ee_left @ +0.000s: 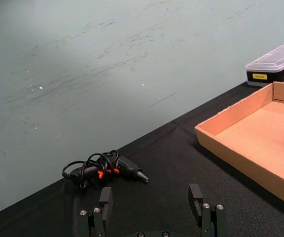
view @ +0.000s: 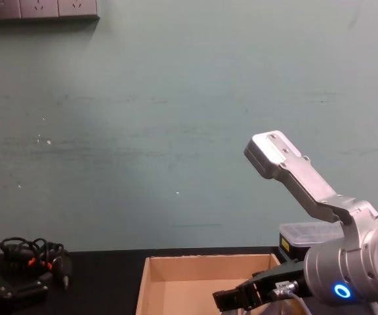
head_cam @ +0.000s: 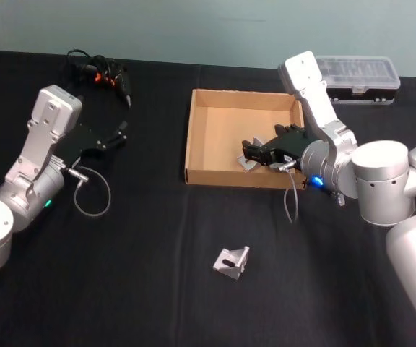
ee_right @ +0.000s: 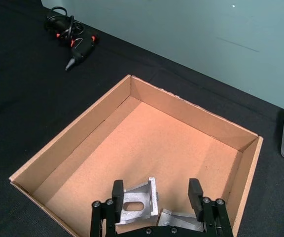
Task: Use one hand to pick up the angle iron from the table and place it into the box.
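**A:** What is the right end effector doing?

**B:** It hangs low over the near right corner of the box. Its jaws are spread wide and it grips nothing. One black finger stands just beside an angle iron that rests on the box floor. I cannot tell if the two touch.

**A:** Is that the only piece?

**B:** No. A second angle iron lies beside it in the same corner, partly hidden under the end effector's body. A third angle iron sits out on the bench, on the robot's side and well apart from the box.

**A:** What are they made of?

**B:** The pieces are dull silver metal, L-shaped, each with an oval slot. The one by the finger has a rib across its bend. The box is plain brown cardboard, shallow, with low straight walls and a matte floor. The bench top is flat matte black.

**A:** And the left end effector?

**B:** It is off to the left above the bench with its jaws parted and nothing between them. It faces a tangle of black cable with orange bits.
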Controlling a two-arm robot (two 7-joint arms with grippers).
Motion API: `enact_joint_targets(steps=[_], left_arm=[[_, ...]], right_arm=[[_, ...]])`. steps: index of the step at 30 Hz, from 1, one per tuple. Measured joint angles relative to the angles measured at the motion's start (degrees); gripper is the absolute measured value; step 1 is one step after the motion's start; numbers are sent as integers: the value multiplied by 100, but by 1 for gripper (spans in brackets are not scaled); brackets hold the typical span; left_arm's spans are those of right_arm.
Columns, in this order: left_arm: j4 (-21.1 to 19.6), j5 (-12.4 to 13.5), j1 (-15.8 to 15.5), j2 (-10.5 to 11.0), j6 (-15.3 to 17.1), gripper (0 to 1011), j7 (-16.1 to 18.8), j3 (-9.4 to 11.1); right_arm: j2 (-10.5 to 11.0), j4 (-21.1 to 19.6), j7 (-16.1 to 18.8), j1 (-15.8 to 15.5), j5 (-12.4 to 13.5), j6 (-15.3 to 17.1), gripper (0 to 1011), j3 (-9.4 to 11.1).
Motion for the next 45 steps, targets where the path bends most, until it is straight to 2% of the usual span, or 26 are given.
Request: enact_joint_targets(steps=[7,11,18,21,29,32,34,35,37,41,45], left_arm=[[0,0,0,0,0,1011,0,0],[0,0,0,0,0,1011,0,0],[0,0,0,0,0,1011,0,0],[0,0,0,0,0,1011,0,0],[0,0,0,0,0,1011,0,0],[0,0,0,0,0,1011,0,0],[0,0,0,0,0,1011,0,0],[0,0,0,0,0,1011,0,0],[0,0,0,0,0,1011,0,0],[0,0,0,0,0,1011,0,0],[0,0,0,0,0,1011,0,0]], right_arm=[[42,-98,18,-47,11,-59,989,35],[100,-234,29,-102,21,-80,1003,57],[341,-812,175,-296,108,-96,1003,114],[515,-1169,300,-426,186,-97,1002,152],[1149,-2301,734,-969,566,-221,1003,363],[1320,-2579,865,-1128,671,-263,1003,410],[1555,-2929,1043,-1363,803,-318,1003,458],[1555,-2929,1043,-1363,803,-318,1003,458],[1759,-3221,1192,-1582,920,-382,1003,483],[1944,-3455,1311,-1796,1027,-436,1003,502],[2216,-3707,1490,-2059,1170,-486,1003,515]])
